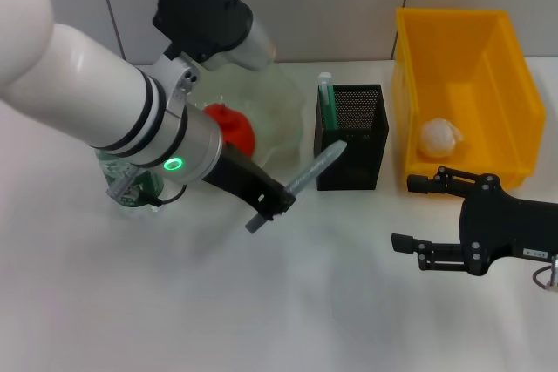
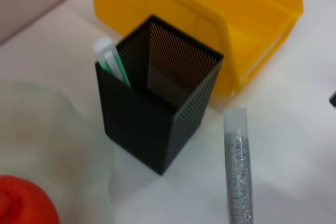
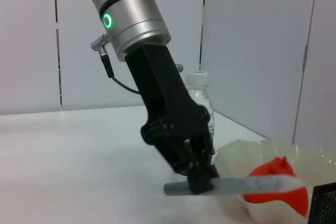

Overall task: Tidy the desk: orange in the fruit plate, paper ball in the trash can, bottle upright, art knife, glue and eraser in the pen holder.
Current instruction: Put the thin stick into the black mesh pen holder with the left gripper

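Note:
My left gripper (image 1: pixel 275 201) is shut on the grey art knife (image 1: pixel 316 168), held slanted above the desk (image 1: pixel 261 311) with its tip at the pen holder's (image 1: pixel 351 137) front left corner. The knife (image 2: pixel 238 171) is outside the mesh cup (image 2: pixel 157 108), and the green glue (image 2: pixel 113 61) stands inside it. The orange (image 1: pixel 231 125) lies in the fruit plate (image 1: pixel 288 111). In the yellow trash can (image 1: pixel 462 84) sits the paper ball (image 1: pixel 440 138). The bottle (image 3: pixel 199 93) stands upright behind my left arm. My right gripper (image 1: pixel 408 213) is open, low at the right. The eraser is out of view.
The trash can stands directly right of the pen holder with a narrow gap between them. The fruit plate's rim (image 2: pixel 68 145) nearly touches the holder's left side. My left arm covers the desk's left part, and a grey wall runs along the back.

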`<action>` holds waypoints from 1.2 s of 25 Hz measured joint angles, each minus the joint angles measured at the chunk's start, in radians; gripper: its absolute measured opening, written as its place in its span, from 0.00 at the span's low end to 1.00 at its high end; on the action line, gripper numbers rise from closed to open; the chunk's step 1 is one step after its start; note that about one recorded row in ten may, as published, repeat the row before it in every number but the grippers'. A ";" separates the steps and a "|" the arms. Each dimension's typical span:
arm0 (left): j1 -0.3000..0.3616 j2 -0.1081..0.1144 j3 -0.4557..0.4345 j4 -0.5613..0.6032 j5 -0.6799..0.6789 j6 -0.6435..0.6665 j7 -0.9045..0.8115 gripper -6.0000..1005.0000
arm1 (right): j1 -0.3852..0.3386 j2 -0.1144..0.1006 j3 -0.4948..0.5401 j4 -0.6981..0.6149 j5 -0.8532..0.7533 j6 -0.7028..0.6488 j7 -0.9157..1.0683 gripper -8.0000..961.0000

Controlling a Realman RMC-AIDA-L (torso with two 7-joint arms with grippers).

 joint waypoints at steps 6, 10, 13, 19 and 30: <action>0.057 0.000 -0.005 0.047 -0.065 -0.066 0.037 0.15 | -0.008 0.003 -0.001 0.004 -0.007 -0.006 0.014 0.85; 0.114 0.000 -0.041 0.075 -0.199 -0.111 0.146 0.15 | -0.008 0.001 -0.007 0.014 -0.008 -0.007 0.035 0.85; 0.170 0.001 -0.071 0.075 -0.368 -0.166 0.291 0.15 | -0.007 -0.001 -0.008 0.018 -0.016 -0.007 0.050 0.85; 0.222 -0.001 -0.080 -0.079 -0.817 -0.284 0.694 0.15 | -0.007 -0.002 -0.008 0.018 -0.029 -0.009 0.075 0.85; 0.098 -0.008 0.015 -0.564 -1.468 -0.337 1.368 0.15 | -0.007 0.002 -0.010 0.019 -0.038 -0.011 0.080 0.85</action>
